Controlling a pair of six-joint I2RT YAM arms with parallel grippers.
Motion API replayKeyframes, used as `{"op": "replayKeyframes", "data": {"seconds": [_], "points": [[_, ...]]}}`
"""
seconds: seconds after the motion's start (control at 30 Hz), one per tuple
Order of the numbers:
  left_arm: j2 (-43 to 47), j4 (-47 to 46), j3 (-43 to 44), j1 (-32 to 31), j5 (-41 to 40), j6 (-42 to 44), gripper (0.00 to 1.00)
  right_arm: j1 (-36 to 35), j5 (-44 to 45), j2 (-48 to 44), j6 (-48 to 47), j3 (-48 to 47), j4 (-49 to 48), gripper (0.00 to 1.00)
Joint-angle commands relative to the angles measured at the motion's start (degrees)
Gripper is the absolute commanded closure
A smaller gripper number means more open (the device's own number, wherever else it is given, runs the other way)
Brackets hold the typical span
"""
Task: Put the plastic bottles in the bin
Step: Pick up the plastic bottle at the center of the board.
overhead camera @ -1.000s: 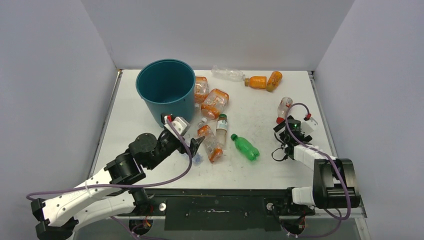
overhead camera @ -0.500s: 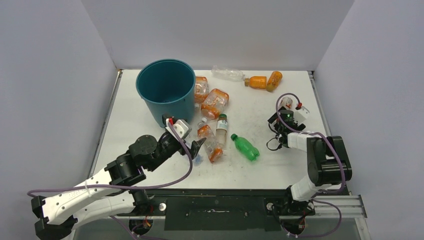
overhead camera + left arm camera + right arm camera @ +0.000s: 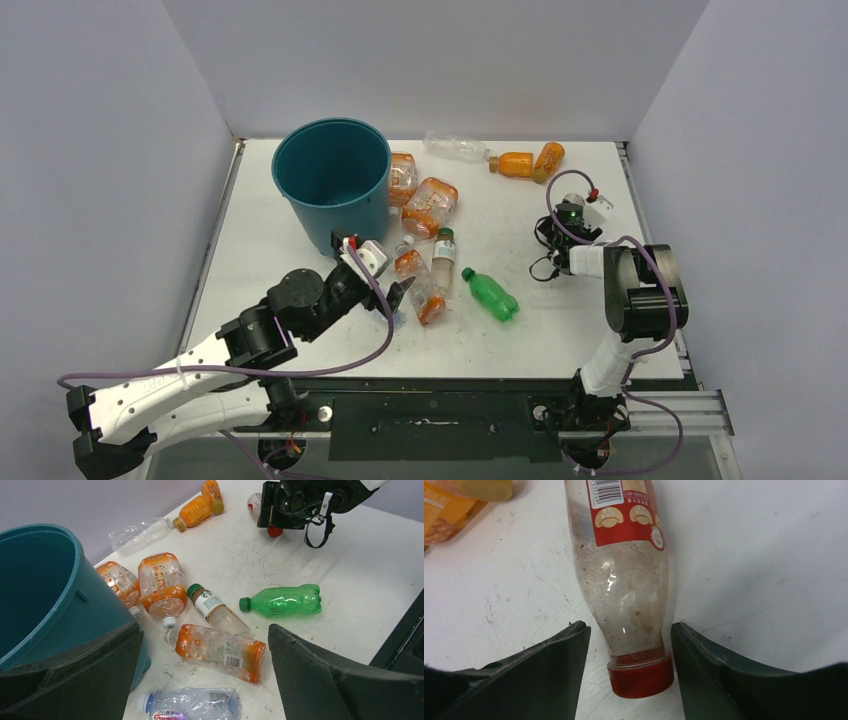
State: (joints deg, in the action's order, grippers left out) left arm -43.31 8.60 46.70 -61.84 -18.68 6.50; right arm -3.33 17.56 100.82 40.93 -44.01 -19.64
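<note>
The teal bin (image 3: pixel 335 205) stands at the back left of the table. My left gripper (image 3: pixel 204 630) hangs open over a lying clear bottle with an orange label (image 3: pixel 220 650). A crushed blue-tinted bottle (image 3: pixel 192 704) lies just nearer, a green bottle (image 3: pixel 285 601) to the right. My right gripper (image 3: pixel 629 626) is open with its fingers on either side of the neck of a clear bottle with a red cap (image 3: pixel 624 580). A narrow gap shows on each side of that neck. In the top view the right gripper (image 3: pixel 562 222) covers that bottle.
Two orange-labelled bottles (image 3: pixel 430 205) lie against the bin's right side. A green-capped clear bottle (image 3: pixel 442 258) lies mid-table. A clear bottle (image 3: pixel 457 147) and two solid orange ones (image 3: pixel 517 163) lie by the back wall. The table's right edge (image 3: pixel 640 215) runs close to the right gripper.
My right arm has reached away from its base to the red-capped bottle, and its jaws have narrowed around the neck. The left arm has crept slightly to the right.
</note>
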Motion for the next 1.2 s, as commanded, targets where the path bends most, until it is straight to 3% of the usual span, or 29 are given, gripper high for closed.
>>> {"op": "replayKeyframes", "data": {"seconds": [0.0, 0.2, 0.37, 0.53, 0.67, 0.8, 1.0, 1.17], "points": [[0.14, -0.69, 1.13, -0.3, -0.48, 0.44, 0.04, 0.57, -2.37, 2.45, 0.54, -0.86, 4.6, 0.45], [0.34, -0.63, 1.12, -0.39, -0.87, 0.53, 0.04, 0.55, -2.98, 1.4, -0.6, 0.0, 4.72, 0.71], [0.58, -0.69, 1.2, -0.68, -1.27, 0.62, 0.04, -1.78, -3.46, -9.01, -0.5, 6.68, 3.75, 0.94], [1.15, -1.18, 0.67, -1.48, -3.54, 1.58, 0.04, -12.57, -4.02, -26.81, -2.02, 10.06, 8.99, 0.95], [2.87, -2.75, -0.55, -2.5, -5.74, 2.99, 0.04, -21.03, -11.84, -39.0, -3.9, 7.98, 20.19, 0.95], [6.75, -5.71, -3.05, -2.92, -1.87, 5.42, 0.04, -25.14, -22.55, -47.8, -7.16, 5.74, 30.24, 0.95], [10.59, 0.2, -2.93, -5.53, 18.08, 18.04, 0.04, -31.19, -34.81, -49.08, -12.69, -1.02, 45.08, 0.95], [5.11, 6.75, -0.31, -11.97, 5.49, 30.36, 0.04, -37.63, -42.04, -50.27, -9.99, -3.1, 47.32, 0.95]]}}
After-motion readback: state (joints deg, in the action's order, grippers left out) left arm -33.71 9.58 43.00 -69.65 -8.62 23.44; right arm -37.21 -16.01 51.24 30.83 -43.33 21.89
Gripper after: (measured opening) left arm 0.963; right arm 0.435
